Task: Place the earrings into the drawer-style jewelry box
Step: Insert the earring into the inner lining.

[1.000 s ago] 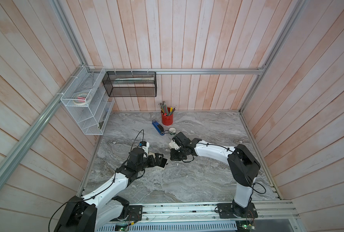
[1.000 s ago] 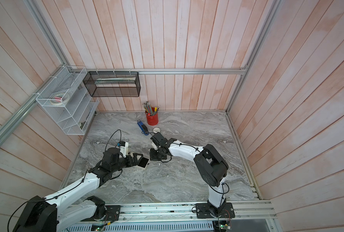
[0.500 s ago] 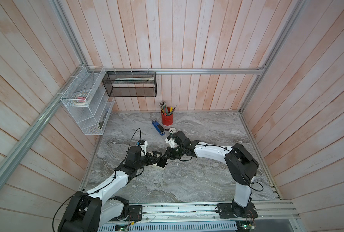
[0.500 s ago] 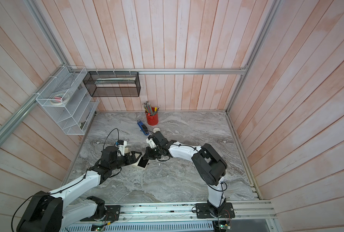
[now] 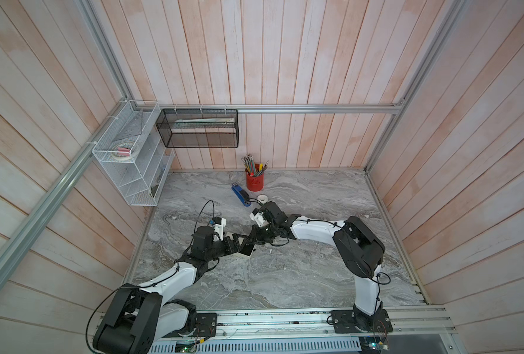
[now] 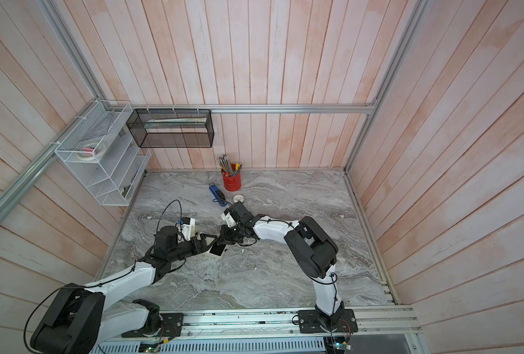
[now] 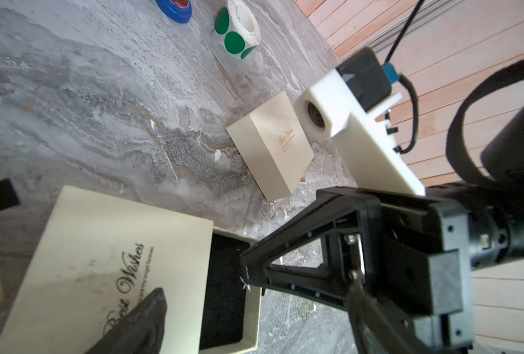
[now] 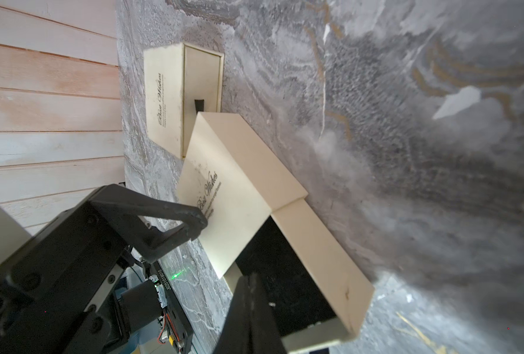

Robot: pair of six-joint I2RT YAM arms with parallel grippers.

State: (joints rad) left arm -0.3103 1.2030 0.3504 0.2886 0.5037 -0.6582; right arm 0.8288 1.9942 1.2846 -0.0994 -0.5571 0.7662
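A cream jewelry box (image 5: 246, 252) lies on the marble with its black-lined drawer (image 7: 224, 294) pulled out. My right gripper (image 7: 244, 273) is shut, its tips over the open drawer (image 8: 297, 285). A tiny silver earring (image 7: 244, 284) is pinched at those tips. My left gripper (image 5: 238, 243) stands open over the box's closed end. One of its fingers (image 8: 193, 219) touches the printed top, the same finger (image 7: 141, 318) lying across the lettering. In both top views the two grippers meet at the box (image 6: 218, 249).
A closed cream box (image 7: 273, 147) lies beside the right wrist, and another with a black pull tab (image 8: 178, 92) beyond the left gripper. At the back stand a green sticker roll (image 7: 239, 30), a blue stapler (image 5: 239, 194) and a red pencil cup (image 5: 254, 180).
My right gripper has moved left, from beside the box to over its open drawer. The left arm has shifted a little and its jaws have narrowed slightly.
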